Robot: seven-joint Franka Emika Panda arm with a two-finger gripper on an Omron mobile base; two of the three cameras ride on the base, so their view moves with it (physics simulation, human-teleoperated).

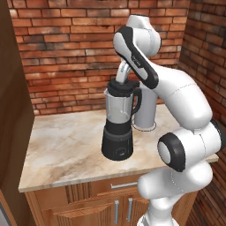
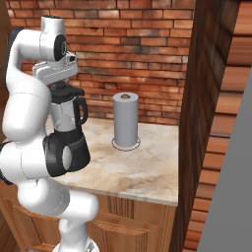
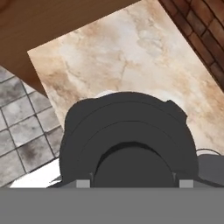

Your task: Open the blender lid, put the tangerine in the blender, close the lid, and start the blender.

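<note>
While my gripper [image 3: 131,186] sits low over the blender lid [image 3: 127,131], its tips flank the raised central knob, apparently clenched on it, though the contact itself is hidden. On the marble counter [image 1: 62,145], the blender [image 1: 118,128] stands with the paper towel roll [image 2: 126,120] at its two o'clock. To open cleanly, I should lift straight up, keeping the lid level so the jar stays put.

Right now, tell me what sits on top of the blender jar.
The blender lid, a round black cap, covers the mouth of the blender. The gripper is shut on the lid's central knob, hiding it. The lid covers the jar's inside from above.
</note>
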